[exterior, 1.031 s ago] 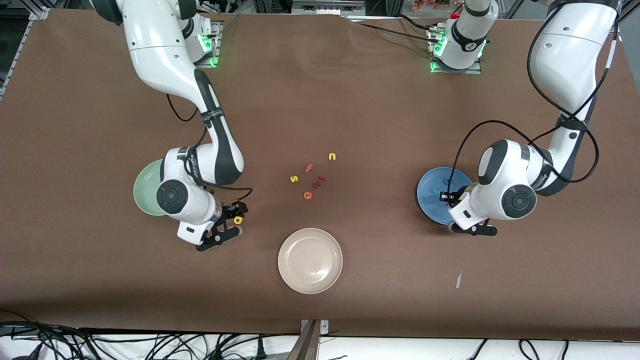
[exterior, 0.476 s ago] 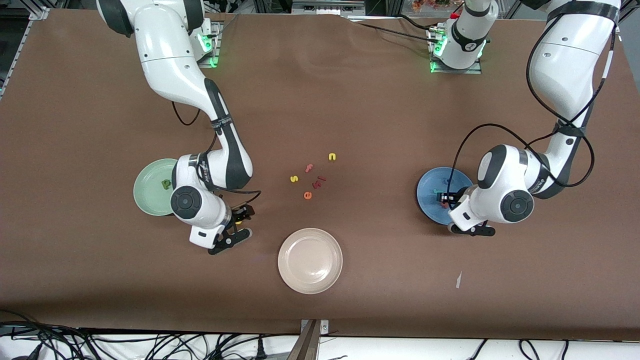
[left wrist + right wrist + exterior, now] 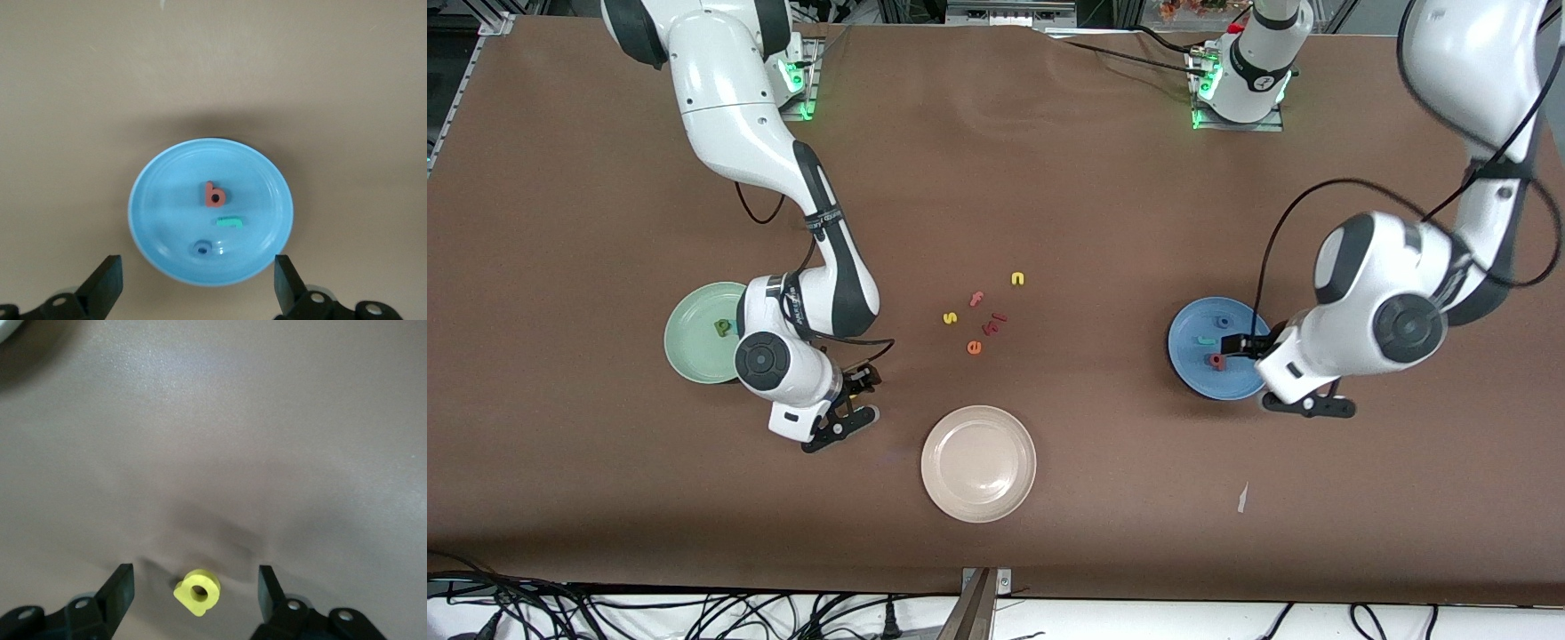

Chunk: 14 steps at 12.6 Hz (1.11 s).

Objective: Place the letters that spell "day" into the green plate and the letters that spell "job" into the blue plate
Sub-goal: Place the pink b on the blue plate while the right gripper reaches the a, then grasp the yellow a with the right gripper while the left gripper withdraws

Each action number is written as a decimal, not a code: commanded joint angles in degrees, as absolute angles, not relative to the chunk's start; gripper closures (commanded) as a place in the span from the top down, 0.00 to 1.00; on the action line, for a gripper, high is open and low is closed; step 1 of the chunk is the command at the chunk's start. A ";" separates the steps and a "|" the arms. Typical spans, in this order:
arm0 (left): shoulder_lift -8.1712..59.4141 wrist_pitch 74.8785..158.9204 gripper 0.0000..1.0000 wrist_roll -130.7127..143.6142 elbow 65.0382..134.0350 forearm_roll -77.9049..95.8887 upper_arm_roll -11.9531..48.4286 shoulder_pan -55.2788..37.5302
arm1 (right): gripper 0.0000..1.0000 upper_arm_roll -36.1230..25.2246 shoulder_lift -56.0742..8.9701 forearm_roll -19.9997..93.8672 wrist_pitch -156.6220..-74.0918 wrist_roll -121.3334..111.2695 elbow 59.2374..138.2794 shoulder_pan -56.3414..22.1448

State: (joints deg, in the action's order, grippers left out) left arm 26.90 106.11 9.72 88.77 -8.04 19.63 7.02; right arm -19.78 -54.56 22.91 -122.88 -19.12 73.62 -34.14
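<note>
left gripper lifting off blue plate, open | right gripper open, straddling "a" | you're centering before pinching

Table: brown cover, smooth | Near edge: tangled black cables on white floor | Light: even, overhead
</note>
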 commanded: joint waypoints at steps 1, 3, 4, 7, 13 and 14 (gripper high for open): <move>18.04 103.38 1.00 8.09 89.83 -8.53 19.78 7.91 | 0.76 -19.60 -55.20 24.17 -121.64 -19.77 72.95 -33.92; 15.56 97.50 1.00 8.17 85.55 -6.87 19.78 8.00 | 0.74 -19.60 -55.02 24.17 -121.55 -19.78 73.65 -33.93; 15.73 93.29 1.00 8.26 81.34 -5.12 19.43 8.17 | 0.68 -19.60 -54.85 24.17 -121.64 -19.69 74.35 -34.01; 11.37 92.20 1.00 3.11 80.59 -1.07 12.08 5.56 | 0.55 -19.60 -53.88 24.17 -121.64 -19.78 76.20 -34.01; -1.48 94.83 1.00 3.08 96.57 -0.79 2.37 -3.69 | 0.31 -19.60 -53.88 24.17 -121.90 -19.86 76.64 -34.19; -1.67 94.83 1.00 3.08 96.59 -0.79 2.37 -3.87 | 0.27 -19.60 -53.88 24.17 -122.08 -19.86 76.64 -34.19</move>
State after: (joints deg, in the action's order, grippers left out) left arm 3.08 92.74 3.89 90.88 -1.31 3.51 -3.21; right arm -19.91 -54.51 23.01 -122.06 -19.11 74.60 -33.91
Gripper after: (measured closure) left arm 0.000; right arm 0.630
